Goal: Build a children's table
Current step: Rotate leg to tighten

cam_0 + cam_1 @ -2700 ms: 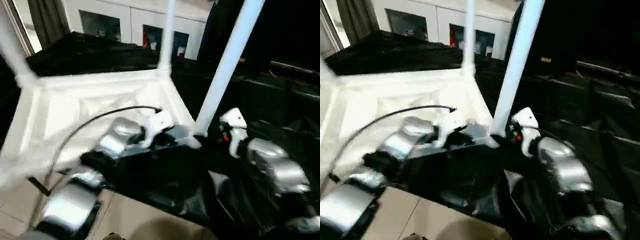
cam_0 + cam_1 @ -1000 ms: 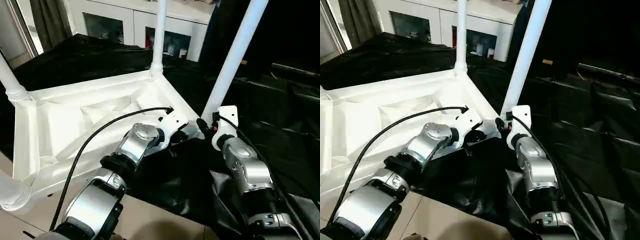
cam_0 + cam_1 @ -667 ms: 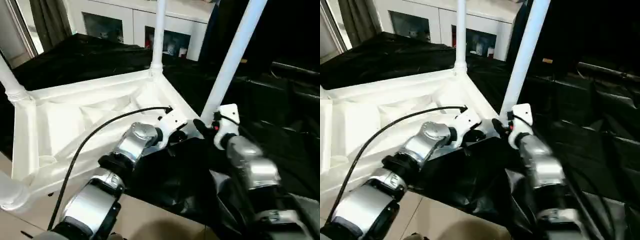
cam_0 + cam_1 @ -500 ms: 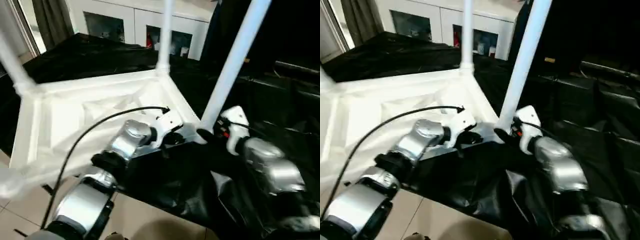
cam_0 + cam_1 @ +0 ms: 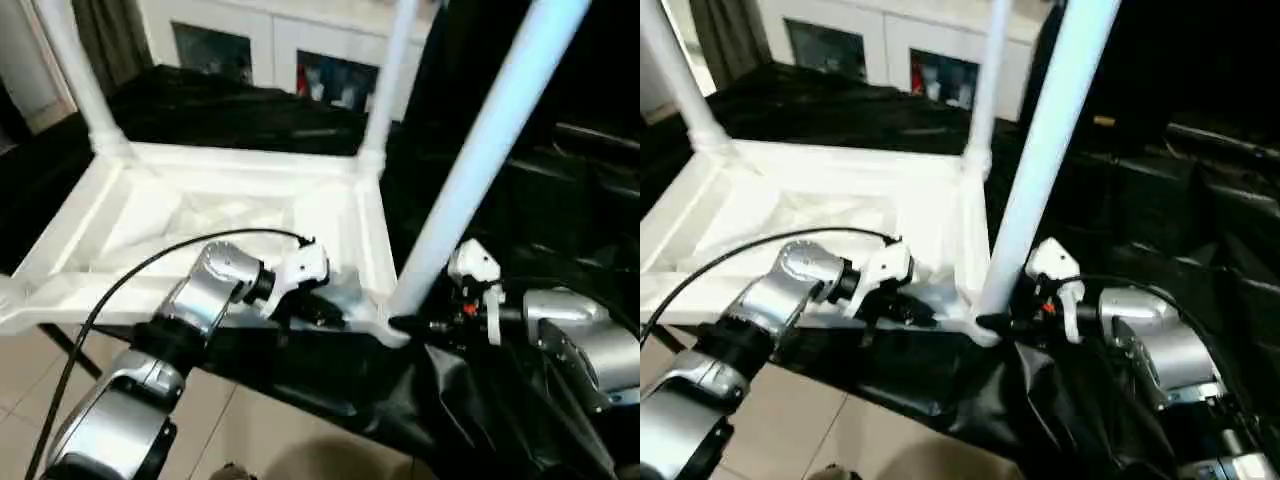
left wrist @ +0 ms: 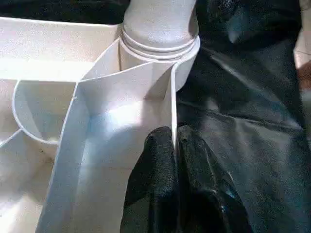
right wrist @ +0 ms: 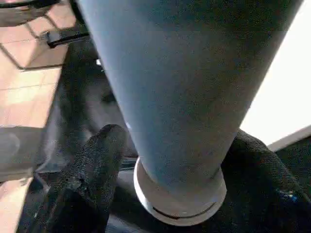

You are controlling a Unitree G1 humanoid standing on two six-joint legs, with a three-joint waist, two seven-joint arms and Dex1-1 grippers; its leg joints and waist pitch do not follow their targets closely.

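The children's table lies upside down: its white ribbed tabletop (image 5: 200, 215) rests on black sheeting with legs pointing up. The near right leg (image 5: 480, 160) rises from its corner socket (image 6: 160, 34). Two more legs stand at the far right (image 5: 388, 90) and far left (image 5: 80, 80) corners. My left gripper (image 5: 322, 310) is shut on the thin rim wall (image 6: 172, 111) of the tabletop beside that socket. My right gripper (image 5: 405, 322) is open at the foot of the near right leg (image 7: 184, 87), one black finger (image 7: 97, 165) on each side of it.
Black sheeting (image 5: 230, 105) covers the support under the tabletop and the furniture to the right (image 5: 560, 200). A white glass-door cabinet (image 5: 250, 45) stands behind. Tiled floor (image 5: 230, 420) shows below the near edge. A black cable (image 5: 130, 275) arcs over my left forearm.
The table has shifted and turned. My right forearm now reaches the leg's foot from further right and lower. The left gripper still holds the rim.
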